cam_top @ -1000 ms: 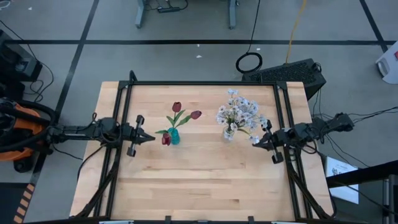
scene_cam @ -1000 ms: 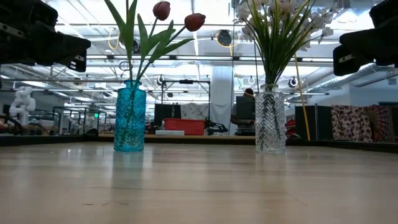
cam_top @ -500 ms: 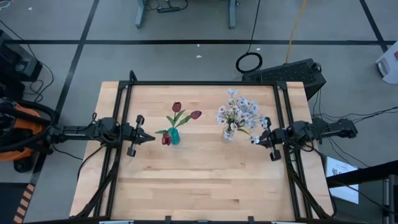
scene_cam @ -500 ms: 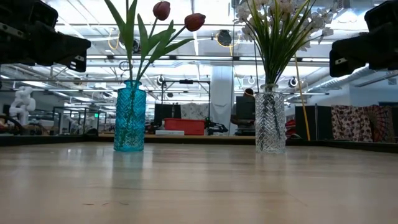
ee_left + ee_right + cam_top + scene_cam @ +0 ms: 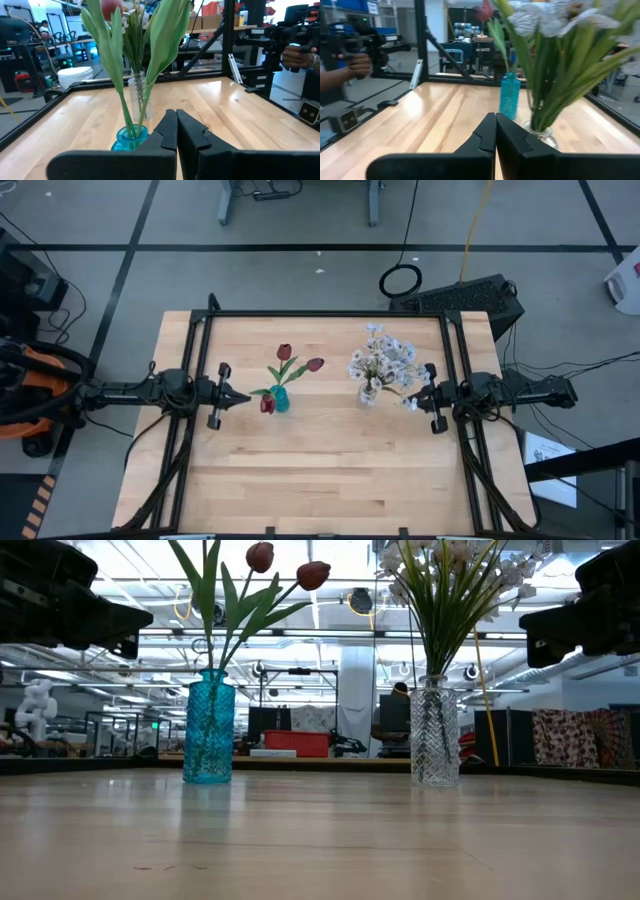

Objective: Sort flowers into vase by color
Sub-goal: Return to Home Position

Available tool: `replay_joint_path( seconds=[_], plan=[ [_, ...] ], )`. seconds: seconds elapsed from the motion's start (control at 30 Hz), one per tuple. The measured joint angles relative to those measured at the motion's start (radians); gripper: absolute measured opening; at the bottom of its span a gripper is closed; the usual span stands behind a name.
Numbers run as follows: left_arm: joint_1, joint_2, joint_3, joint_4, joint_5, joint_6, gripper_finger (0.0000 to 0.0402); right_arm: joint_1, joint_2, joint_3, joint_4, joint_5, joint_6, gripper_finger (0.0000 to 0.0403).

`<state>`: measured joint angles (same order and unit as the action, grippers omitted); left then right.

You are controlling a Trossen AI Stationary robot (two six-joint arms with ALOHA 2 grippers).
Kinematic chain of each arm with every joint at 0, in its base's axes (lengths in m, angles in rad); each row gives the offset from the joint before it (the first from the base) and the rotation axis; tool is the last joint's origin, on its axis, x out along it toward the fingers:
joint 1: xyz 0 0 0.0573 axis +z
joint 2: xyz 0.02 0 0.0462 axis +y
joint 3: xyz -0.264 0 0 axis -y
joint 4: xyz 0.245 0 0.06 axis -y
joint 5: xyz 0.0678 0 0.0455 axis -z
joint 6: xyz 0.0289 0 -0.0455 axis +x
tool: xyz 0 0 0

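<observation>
I read the left gripper closed and empty, beside the blue vase holding the red flowers. I read the right gripper likewise (fingers pressed together), beside the clear vase holding the white flowers.

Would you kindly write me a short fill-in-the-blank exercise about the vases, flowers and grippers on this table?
The blue vase holds tulips whose heads are ____.
The clear vase holds the ____ flowers.
The left gripper and the right gripper both have their fingers ____.
Seen from above, the blue vase stands nearer the ____ gripper.
Missing words: red; white; shut; left.
</observation>
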<state>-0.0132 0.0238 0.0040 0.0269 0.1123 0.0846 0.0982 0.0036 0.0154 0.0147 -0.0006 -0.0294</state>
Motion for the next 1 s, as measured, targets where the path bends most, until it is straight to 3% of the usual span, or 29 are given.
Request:
replay_joint_path(
  seconds=[0.2,0.73,1.0],
  plan=[
    [0.0,0.0,0.0,0.0,0.0,0.0,0.0,0.0,0.0,0.0,0.009,0.058,0.014,0.0],
    [0.0,0.0,0.0,0.0,0.0,0.0,0.0,0.0,0.0,0.0,0.01,0.056,0.0,0.0],
    [0.0,0.0,0.0,-0.011,-0.062,0.003,0.002,0.0,-0.001,0.0,0.01,0.056,-0.001,0.0]
  ],
)
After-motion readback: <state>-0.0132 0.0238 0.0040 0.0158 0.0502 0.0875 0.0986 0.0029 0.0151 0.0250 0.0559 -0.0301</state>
